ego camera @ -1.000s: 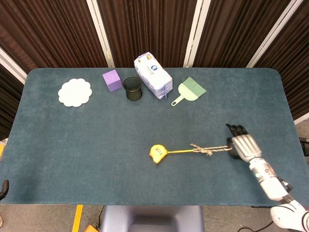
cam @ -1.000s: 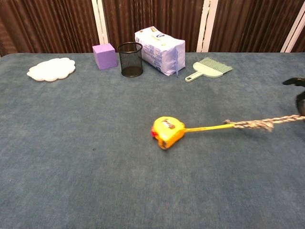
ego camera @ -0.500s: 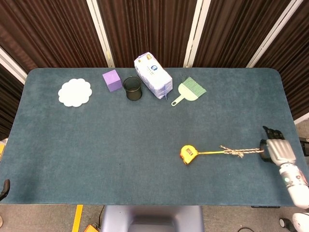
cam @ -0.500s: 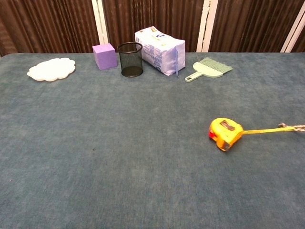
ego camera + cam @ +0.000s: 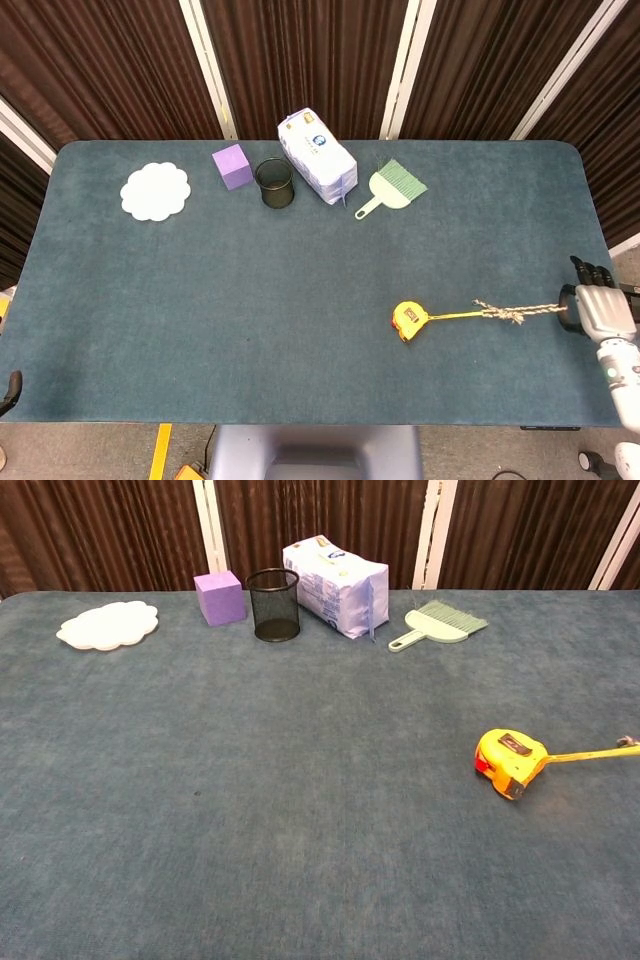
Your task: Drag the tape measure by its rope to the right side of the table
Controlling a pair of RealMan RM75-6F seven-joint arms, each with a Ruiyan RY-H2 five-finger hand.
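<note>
right hand (image 5: 597, 310) at far right edge, fingers (image 5: 589, 271) curled around rope (image 5: 520, 313)

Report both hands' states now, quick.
Left hand: just a black fingertip in view at the left edge.
Right hand: holding the rope tied to the tape measure.

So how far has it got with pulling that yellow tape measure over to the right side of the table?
Mostly there. The yellow tape measure already lies in the table's right half, past the green hand brush. In hand: the robot's right hand, at the table's right edge, grips the braided rope, which runs taut from the pulled-out yellow tape blade. Left: a last stretch of blue-grey table between the case and that edge.
</note>
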